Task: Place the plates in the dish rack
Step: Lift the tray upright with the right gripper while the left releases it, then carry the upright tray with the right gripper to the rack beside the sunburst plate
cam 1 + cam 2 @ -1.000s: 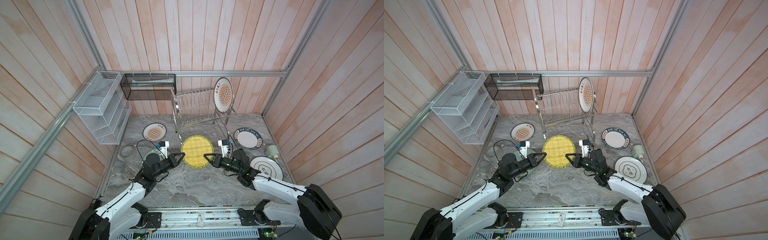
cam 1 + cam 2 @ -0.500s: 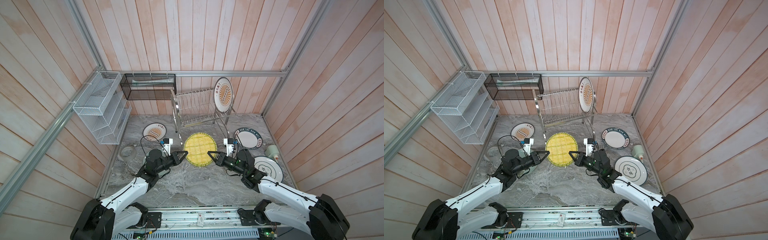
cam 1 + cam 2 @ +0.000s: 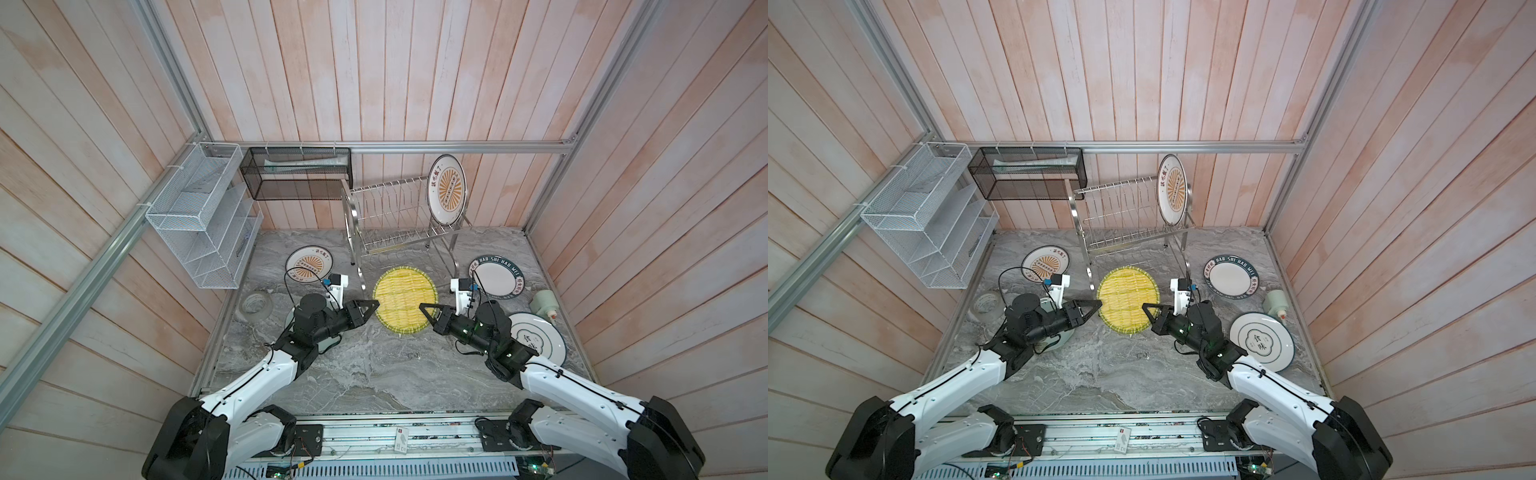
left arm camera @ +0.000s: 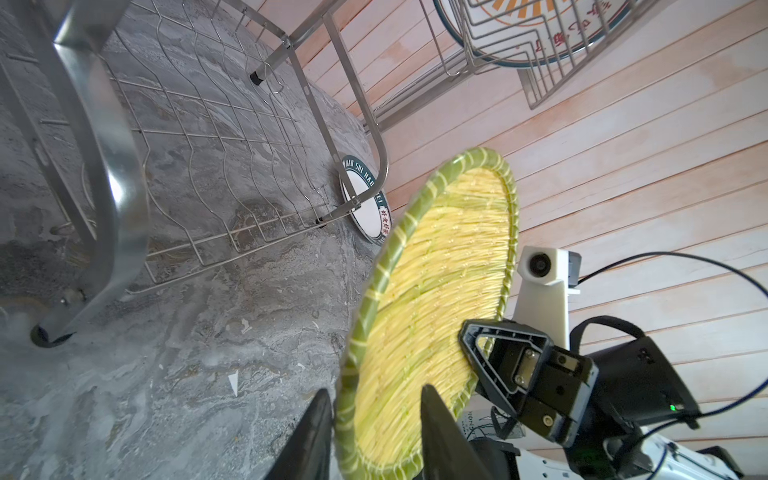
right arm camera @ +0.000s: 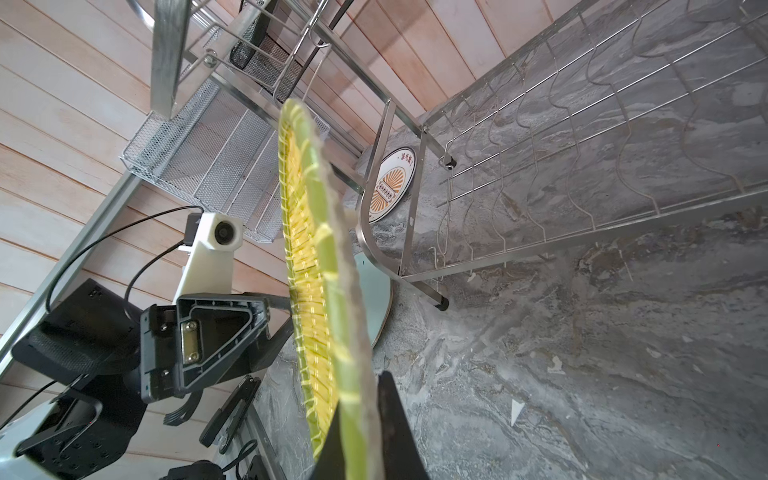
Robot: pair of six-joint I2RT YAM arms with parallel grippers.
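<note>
The yellow woven plate [image 3: 405,301] [image 4: 440,282] hangs tilted above the table in front of the dish rack [image 3: 395,208] [image 3: 1121,208]. My right gripper [image 3: 420,306] [image 5: 361,395] is shut on its near right rim. My left gripper [image 3: 376,304] [image 4: 376,392] stands open around the left rim, with a gap above the plate's face. A sunburst plate [image 3: 446,189] stands upright in the rack's top tier. Flat on the table lie another sunburst plate [image 3: 309,264], the lettered green-rim plate [image 3: 496,280] and the cloud plate [image 3: 540,340]. A pale green plate [image 5: 376,286] is mostly hidden under my left arm.
A grey tape roll [image 3: 255,305] lies at the table's left edge. A white mesh organizer [image 3: 199,224] and a black mesh basket [image 3: 297,174] hang on the walls. A pale green bottle [image 3: 544,303] lies by the right wall. The rack's legs stand close behind the yellow plate.
Both arms have shifted the yellow plate slightly right. My left jaws, shut on the rim before, have spread apart. The right grip has closed.
</note>
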